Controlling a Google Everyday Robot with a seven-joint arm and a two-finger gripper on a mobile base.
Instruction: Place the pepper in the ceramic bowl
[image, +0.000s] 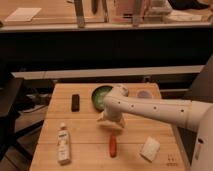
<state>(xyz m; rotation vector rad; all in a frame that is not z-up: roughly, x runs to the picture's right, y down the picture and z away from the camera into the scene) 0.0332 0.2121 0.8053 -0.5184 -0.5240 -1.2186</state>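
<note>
The pepper (113, 145) is small, slender and red-orange. It lies on the wooden table (85, 160), front of centre. The ceramic bowl (99, 95) is dark green with a paler inside. It stands at the back of the table, and my white arm (155, 109) covers part of its right side. My gripper (111, 123) hangs from the arm's end between the bowl and the pepper. It is just behind and above the pepper and does not touch it.
A white bottle (63, 144) stands at the front left. A black oblong object (75, 102) lies at the back left. A small cup (144, 94) stands at the back right. A white block (150, 148) lies at the front right.
</note>
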